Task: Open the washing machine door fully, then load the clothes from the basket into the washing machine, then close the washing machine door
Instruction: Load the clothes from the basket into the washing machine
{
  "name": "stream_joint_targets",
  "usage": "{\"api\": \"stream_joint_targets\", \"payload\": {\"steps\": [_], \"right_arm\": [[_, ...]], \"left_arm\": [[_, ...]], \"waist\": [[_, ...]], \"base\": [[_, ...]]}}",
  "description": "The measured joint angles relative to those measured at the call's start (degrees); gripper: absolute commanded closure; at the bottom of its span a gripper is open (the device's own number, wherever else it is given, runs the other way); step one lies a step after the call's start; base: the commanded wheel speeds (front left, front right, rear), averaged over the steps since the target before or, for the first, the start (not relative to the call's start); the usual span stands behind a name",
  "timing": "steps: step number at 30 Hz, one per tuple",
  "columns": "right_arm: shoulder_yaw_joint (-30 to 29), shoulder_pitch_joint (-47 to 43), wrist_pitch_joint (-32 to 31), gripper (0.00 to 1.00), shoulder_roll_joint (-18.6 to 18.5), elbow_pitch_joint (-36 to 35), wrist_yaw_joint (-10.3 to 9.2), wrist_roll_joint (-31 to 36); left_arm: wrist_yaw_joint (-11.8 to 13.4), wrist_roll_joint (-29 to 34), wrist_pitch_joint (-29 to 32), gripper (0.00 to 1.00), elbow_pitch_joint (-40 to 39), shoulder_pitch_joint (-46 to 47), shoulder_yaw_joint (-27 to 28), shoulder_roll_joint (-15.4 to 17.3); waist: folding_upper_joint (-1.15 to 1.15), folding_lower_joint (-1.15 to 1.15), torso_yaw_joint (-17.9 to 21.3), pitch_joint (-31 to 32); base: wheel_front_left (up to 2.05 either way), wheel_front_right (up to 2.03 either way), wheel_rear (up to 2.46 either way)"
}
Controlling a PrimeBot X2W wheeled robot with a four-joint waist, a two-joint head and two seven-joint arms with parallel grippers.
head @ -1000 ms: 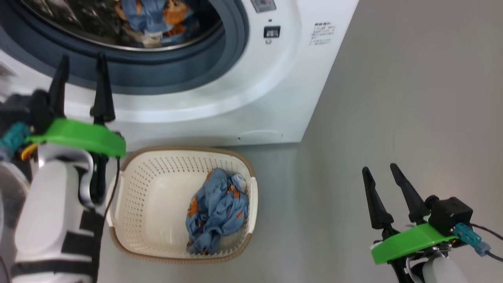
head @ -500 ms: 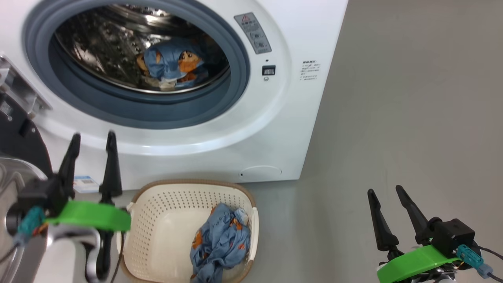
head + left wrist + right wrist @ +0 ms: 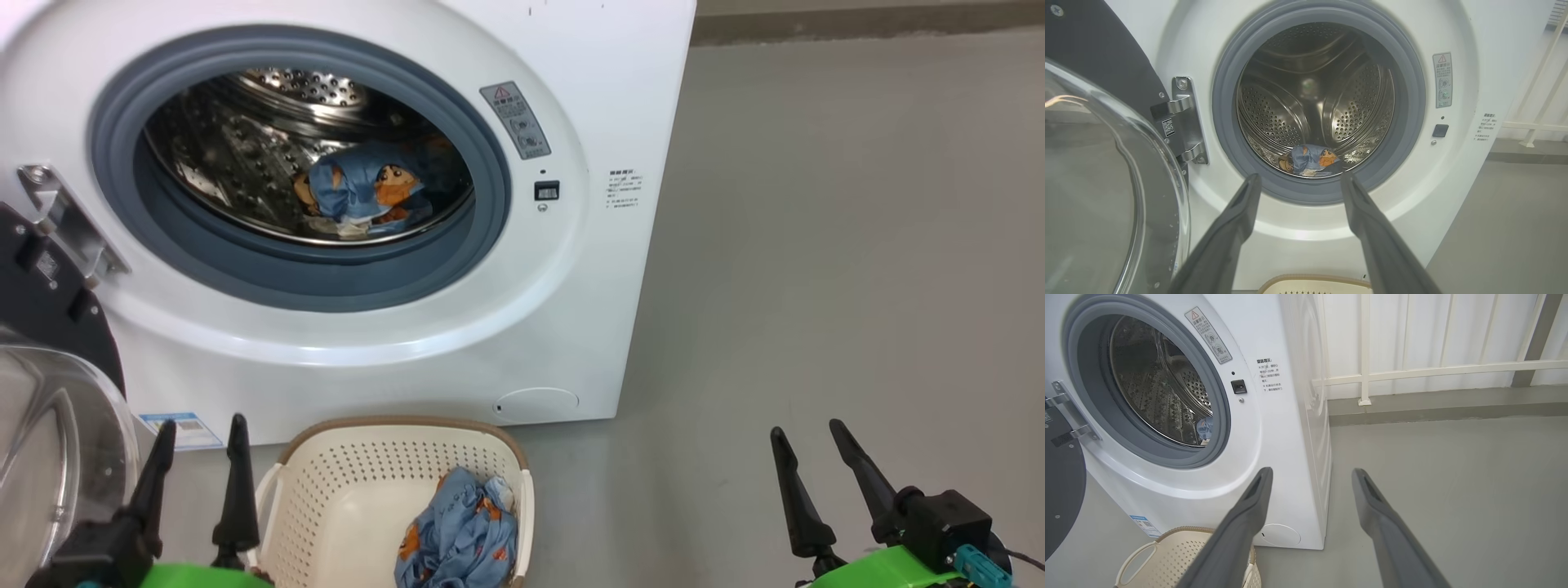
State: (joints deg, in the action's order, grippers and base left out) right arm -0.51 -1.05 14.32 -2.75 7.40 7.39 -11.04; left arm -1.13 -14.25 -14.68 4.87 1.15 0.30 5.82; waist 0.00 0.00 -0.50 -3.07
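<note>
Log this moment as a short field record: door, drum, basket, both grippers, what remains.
washing machine door: swung open at the left
drum: holds one blue printed piece
basket: on the floor in front of the washing machine, with blue clothes inside
left gripper: open, empty, left of the basket in the head view
right gripper: open, empty, over the floor
remaining: load the basket's clothes, close the door
</note>
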Motion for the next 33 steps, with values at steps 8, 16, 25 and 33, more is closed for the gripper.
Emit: {"api": "stream_joint_targets", "payload": {"steps": [8, 16, 25, 33], "right_arm": [[-1.4, -2.6, 0.0, 0.00, 0.1, -1.5, 0.00, 0.9], [-1.7, -2.7, 0.0, 0.00, 0.2, -2.5, 0.00, 1.4], [-1.9, -2.8, 0.0, 0.00, 0.2, -2.8, 0.00, 1.5], [-2.1, -2.9, 0.0, 0.00, 0.2, -2.8, 0.00, 1.5]], "left_arm": [[0.9, 2.4, 0.0, 0.00, -3.9, -6.6, 0.5, -1.1], [1.0, 3.1, 0.0, 0.00, -4.4, -9.7, 0.3, -1.9], [1.4, 3.5, 0.0, 0.00, -4.4, -10.8, 0.1, -2.8], [1.4, 3.5, 0.0, 0.00, -4.2, -10.8, 0.2, -2.9]], "waist": [[0.00, 0.00, -0.1, 1.6], [0.00, 0.00, 0.3, 1.8], [0.00, 0.00, -0.1, 1.6], [0.00, 0.00, -0.7, 1.7]], "base": [[0.00, 0.00, 0.00], [0.00, 0.00, 0.00], [0.00, 0.00, 0.00], [0.00, 0.00, 0.00]]}}
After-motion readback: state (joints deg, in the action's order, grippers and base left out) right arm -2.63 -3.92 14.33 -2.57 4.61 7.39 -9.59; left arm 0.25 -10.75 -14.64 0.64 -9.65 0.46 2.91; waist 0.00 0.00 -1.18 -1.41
